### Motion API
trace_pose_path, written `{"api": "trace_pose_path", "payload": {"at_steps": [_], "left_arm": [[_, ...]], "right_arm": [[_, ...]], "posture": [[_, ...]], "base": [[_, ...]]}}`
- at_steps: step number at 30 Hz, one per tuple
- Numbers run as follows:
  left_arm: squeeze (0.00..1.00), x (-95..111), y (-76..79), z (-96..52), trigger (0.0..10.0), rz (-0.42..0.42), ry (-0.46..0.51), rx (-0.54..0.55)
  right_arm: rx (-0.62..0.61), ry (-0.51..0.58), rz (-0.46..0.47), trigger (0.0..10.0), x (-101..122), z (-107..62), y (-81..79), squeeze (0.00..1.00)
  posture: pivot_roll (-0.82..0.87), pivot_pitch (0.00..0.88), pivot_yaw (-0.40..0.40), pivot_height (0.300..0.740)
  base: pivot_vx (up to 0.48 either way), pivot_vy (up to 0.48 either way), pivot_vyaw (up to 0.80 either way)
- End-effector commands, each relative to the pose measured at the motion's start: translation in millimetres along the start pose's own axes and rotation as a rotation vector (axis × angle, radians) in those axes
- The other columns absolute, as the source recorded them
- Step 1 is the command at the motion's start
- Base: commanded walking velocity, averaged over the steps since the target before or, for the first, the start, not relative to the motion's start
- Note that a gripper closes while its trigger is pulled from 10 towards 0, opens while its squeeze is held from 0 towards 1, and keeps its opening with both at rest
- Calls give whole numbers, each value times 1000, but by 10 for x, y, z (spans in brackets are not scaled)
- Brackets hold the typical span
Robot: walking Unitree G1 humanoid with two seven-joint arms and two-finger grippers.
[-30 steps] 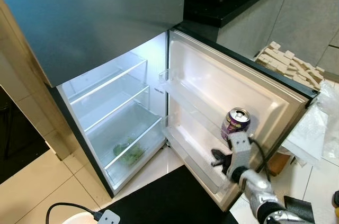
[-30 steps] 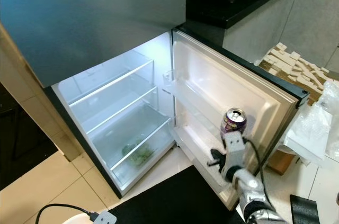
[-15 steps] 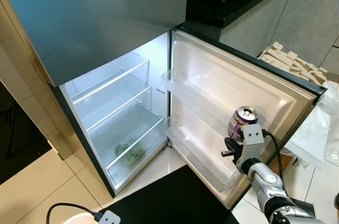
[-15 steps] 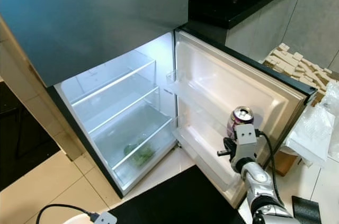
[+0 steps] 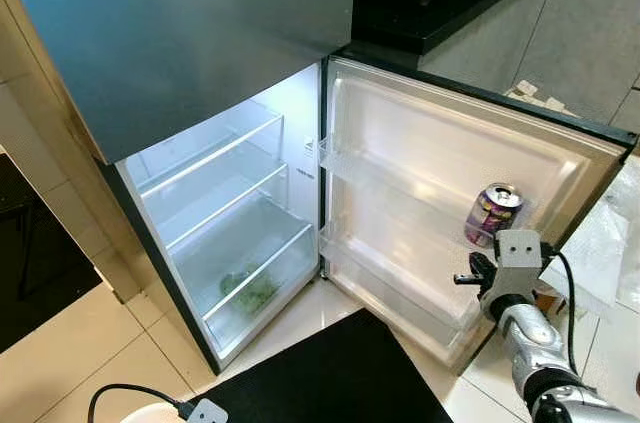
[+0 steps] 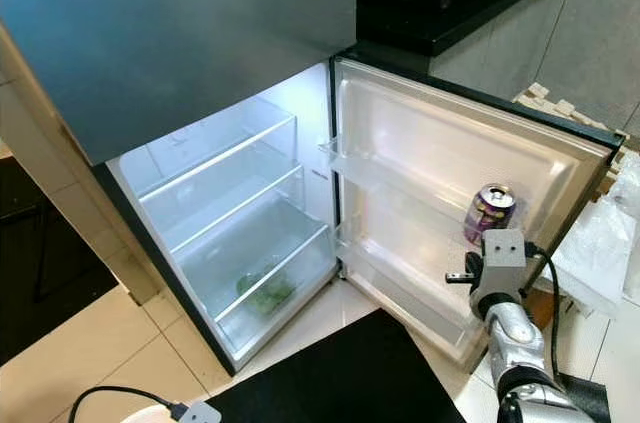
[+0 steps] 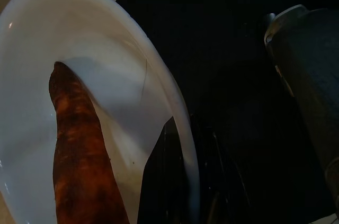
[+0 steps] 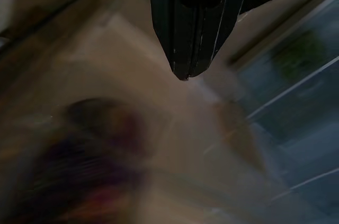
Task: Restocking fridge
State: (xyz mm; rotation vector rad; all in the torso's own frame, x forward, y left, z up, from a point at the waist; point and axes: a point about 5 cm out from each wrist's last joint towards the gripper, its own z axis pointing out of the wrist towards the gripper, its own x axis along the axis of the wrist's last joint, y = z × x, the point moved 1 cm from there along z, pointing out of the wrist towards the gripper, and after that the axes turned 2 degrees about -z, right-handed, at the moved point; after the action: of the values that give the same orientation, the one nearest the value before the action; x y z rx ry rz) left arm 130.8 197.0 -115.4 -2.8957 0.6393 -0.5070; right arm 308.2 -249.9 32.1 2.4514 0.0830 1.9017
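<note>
The fridge [image 5: 215, 233] stands open, lit, with bare glass shelves and some greens [image 5: 247, 290] in its bottom drawer. A purple drink can [image 5: 493, 215] stands tilted at the outer end of the middle shelf of the fridge door [image 5: 440, 158]. Just below the can is my right gripper [image 5: 463, 281], against the door's inner side; its black fingers [image 8: 193, 28] are pressed together, and the can is a purple blur beside them. My left gripper [image 7: 185, 181] straddles the rim of a white bowl [image 7: 106, 75] that holds a brown sweet potato [image 7: 79, 150].
A black mat [image 5: 340, 373] lies on the tiled floor before the fridge. A black counter [image 5: 440, 3] with grey cabinets runs behind the door. Clear plastic bags [image 5: 610, 243] and stacked wooden blocks [image 6: 560, 108] sit to the right. A cable with a plug [image 5: 200, 409] lies bottom left.
The fridge door has swung further open to the right. The can and my right gripper have moved right along with it.
</note>
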Motion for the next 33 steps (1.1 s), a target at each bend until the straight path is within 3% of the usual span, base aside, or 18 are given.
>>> {"api": "trace_pose_path", "payload": {"at_steps": [1, 3, 8, 9, 11, 15, 17, 25, 33], "left_arm": [[0, -26, -33, -4, 10000, 13, -5, 7], [0, -25, -30, -4, 10000, 12, -4, 7], [0, -17, -13, -2, 10000, 6, -2, 4], [0, -17, -13, -2, 10000, 6, -2, 4], [0, -18, -8, -2, 10000, 4, -2, 3], [0, -20, -8, -2, 10000, 5, -3, 4], [0, -25, -10, -3, 10000, 8, -5, 7], [0, -23, -23, -3, 10000, 5, -3, 12], [0, -18, -33, -3, 10000, 9, -3, 14]], "right_arm": [[48, -64, 9, 10000, -151, -39, -104, 0], [68, -85, -4, 10000, -197, -51, -146, 0], [130, -295, -65, 10000, -657, -262, -341, 0], [130, -295, -65, 10000, -657, -262, -341, 0], [133, -447, -82, 10000, -992, -492, -402, 0], [134, -528, -92, 10000, -1173, -645, -432, 0], [120, -648, -106, 10000, -1413, -878, -457, 0], [93, -771, -82, 10000, -1638, -1142, -467, 0], [91, -776, -91, 10000, -1635, -1134, -467, 0]], "posture": [[-153, 0, 47, 740], [-153, 0, 47, 740], [-149, 0, 44, 740], [-149, 0, 44, 740], [-148, 0, 43, 740], [-146, 0, 43, 740], [-142, 0, 43, 740], [-131, 0, 39, 740], [-136, 0, 42, 740]], "base": [[0, 0, 0], [0, 0, 0], [0, 0, 0], [0, 0, 0], [0, 0, 0], [0, 0, 0], [0, 0, 0], [0, 0, 294], [0, 0, 768]]}}
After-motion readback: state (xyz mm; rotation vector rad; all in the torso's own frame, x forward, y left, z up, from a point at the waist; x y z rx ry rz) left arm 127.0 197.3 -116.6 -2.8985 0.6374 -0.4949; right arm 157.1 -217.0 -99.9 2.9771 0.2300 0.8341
